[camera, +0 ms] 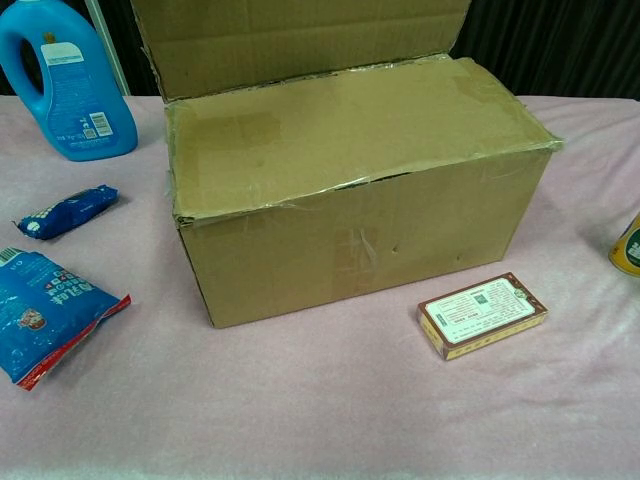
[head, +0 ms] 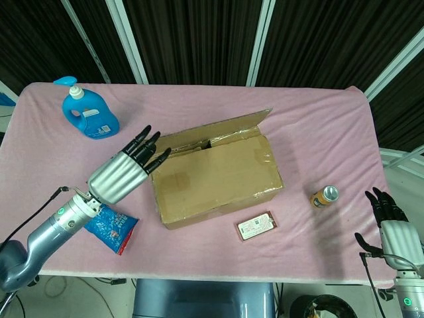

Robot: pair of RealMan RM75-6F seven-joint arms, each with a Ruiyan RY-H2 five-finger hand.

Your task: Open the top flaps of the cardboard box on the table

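Cardboard box mid-counter, long axis running left-right, slightly skewed. Far flap standing upright; near flap lying flat over top, seemingly next to lift. Left hand raised just beside box's left end, fingers straight, slightly spread, holding nothing, tips near far flap's left corner. Near flap lies right of those fingers. Right hand well apart at counter's right edge, fingers spread, empty. Left hand far nearer.
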